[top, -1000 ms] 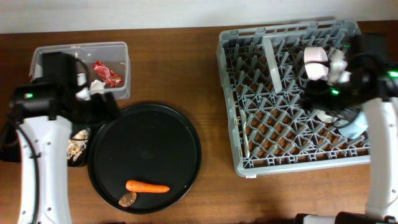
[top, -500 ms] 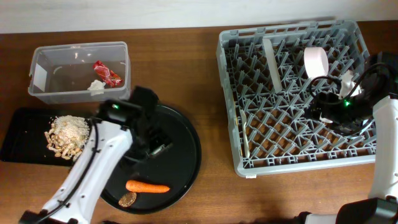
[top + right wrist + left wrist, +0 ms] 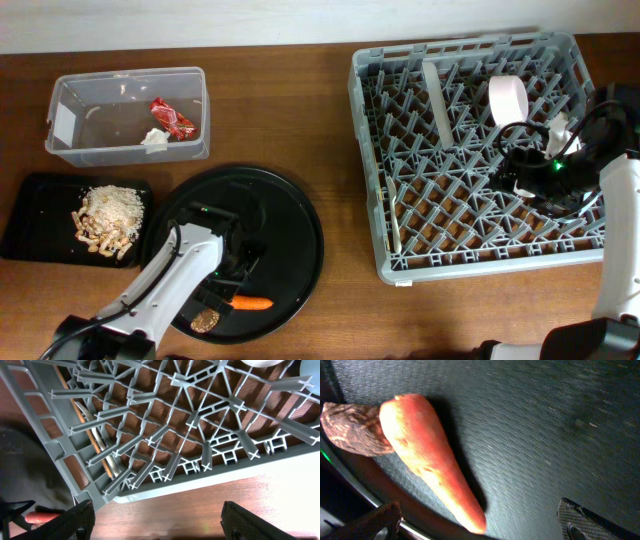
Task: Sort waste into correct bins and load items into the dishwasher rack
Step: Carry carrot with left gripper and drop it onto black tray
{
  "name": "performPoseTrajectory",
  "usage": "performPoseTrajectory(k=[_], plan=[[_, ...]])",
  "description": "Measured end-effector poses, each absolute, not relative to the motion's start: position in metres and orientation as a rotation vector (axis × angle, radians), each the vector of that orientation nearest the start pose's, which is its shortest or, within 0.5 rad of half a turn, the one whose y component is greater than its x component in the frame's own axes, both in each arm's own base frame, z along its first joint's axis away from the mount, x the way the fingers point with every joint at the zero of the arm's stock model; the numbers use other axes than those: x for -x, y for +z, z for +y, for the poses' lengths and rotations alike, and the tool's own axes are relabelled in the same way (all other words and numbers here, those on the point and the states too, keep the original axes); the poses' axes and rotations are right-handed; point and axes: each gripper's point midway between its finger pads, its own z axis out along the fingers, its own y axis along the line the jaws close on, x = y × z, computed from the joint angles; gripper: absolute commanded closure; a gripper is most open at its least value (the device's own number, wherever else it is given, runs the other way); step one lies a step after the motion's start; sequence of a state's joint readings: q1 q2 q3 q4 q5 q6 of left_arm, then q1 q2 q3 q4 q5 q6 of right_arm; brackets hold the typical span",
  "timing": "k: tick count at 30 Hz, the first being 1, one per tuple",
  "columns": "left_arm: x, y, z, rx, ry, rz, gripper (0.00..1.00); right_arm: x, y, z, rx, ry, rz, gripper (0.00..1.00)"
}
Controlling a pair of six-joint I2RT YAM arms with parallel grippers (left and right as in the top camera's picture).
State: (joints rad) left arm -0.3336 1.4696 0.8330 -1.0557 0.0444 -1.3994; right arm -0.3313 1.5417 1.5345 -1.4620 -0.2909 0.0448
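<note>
Carrot lies with its tip between the wide-parted, empty fingers of left gripper, on round black tray, butt touching brown disc. Left arm has come down from tray's middle (half a second back); right gripper a little lower than before, jaws apart, over rack.

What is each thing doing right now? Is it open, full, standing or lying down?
left fingers: open, either side of the carrot tip
right fingers: open, empty, over the dishwasher rack
carrot: lying on the round tray, touching the brown disc
clear tub: open, holds red wrapper and white paper
black tray: holds crumbs
white plate: upright in the rack
</note>
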Motion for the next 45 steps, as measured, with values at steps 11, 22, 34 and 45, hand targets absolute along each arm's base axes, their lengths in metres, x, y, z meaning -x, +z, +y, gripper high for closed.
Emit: performPoseTrajectory(k=[11,22,34,45], plan=[[-0.177,0.003,-0.054,1.775,0.104,2.695,0.20,-0.283,0.198,-0.045,-0.533,0.408,2.924,0.16],[-0.181,0.002,-0.045,1.759,0.150,2.644,0.75,-0.283,0.198,-0.045,-0.533,0.408,2.924,0.16],[-0.180,0.003,-0.044,1.717,0.155,2.673,0.99,-0.283,0.198,-0.045,-0.533,0.408,2.924,0.16],[-0.252,0.067,-0.035,1.413,0.002,2.570,1.00,-0.283,0.198,-0.046,-0.532,0.406,2.923,0.16]])
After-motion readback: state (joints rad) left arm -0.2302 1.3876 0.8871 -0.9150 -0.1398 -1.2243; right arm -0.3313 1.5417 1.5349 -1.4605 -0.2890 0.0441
